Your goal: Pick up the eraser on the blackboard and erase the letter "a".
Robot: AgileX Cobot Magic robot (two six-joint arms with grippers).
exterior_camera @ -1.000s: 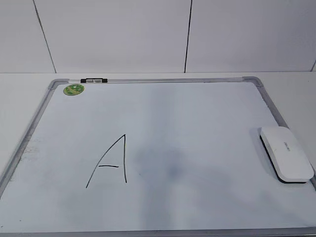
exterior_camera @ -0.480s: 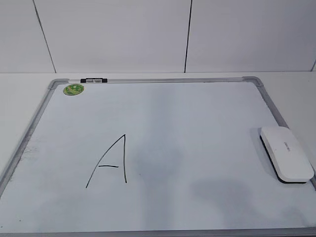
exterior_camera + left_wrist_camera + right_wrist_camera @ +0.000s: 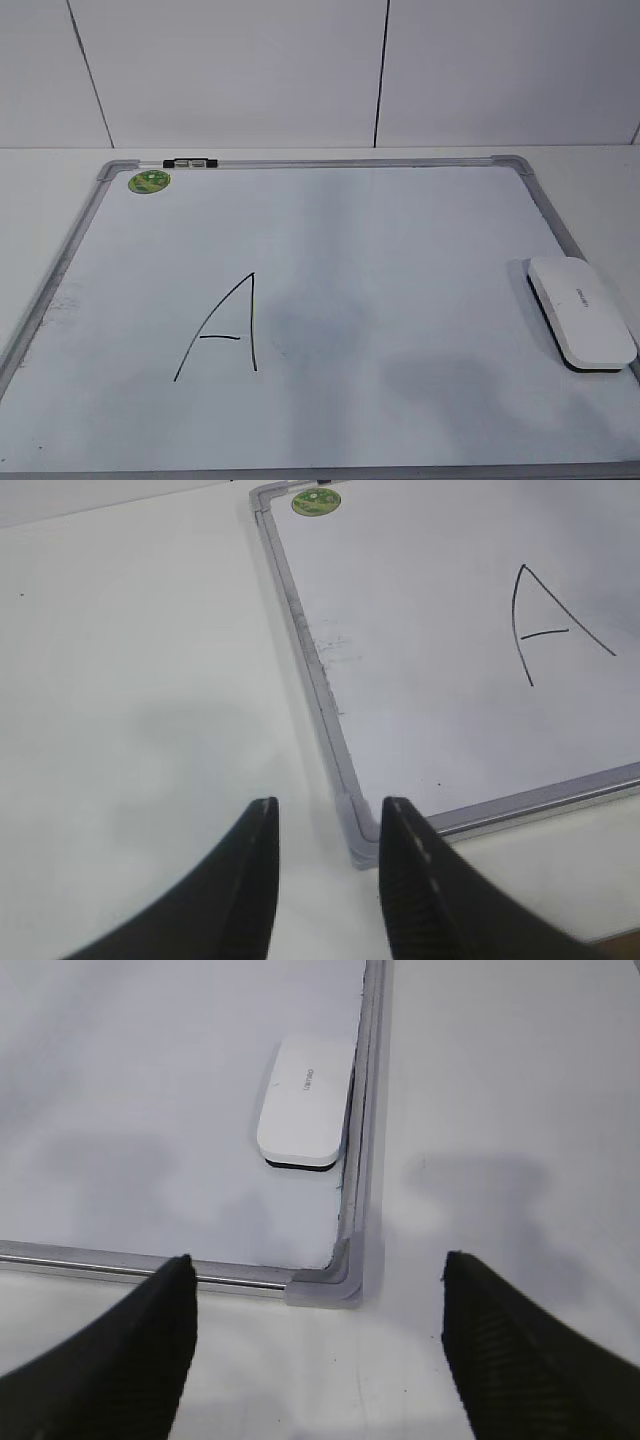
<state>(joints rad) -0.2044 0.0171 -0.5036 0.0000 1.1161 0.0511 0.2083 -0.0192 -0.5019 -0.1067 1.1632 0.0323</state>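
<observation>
**Eraser lies at the board's right edge**

Right tool [image 3: 318,1335] hovers spread wide above the board's [image 3: 400,250] near corner, empty. Left tool [image 3: 328,880], partly spread, holds nothing. Beyond, the eraser [image 3: 580,311] rests flat beside the frame. A capital "A" [image 3: 222,328] stands mid-left.

Only the soft shadow on the blackboard [image 3: 330,250] has drifted rightward, toward the eraser [image 3: 581,311].

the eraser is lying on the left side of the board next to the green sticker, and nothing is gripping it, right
Not quite. The eraser lies at the board's right edge, far from the green sticker, as the exterior view shows. Nothing is gripping it.
</observation>
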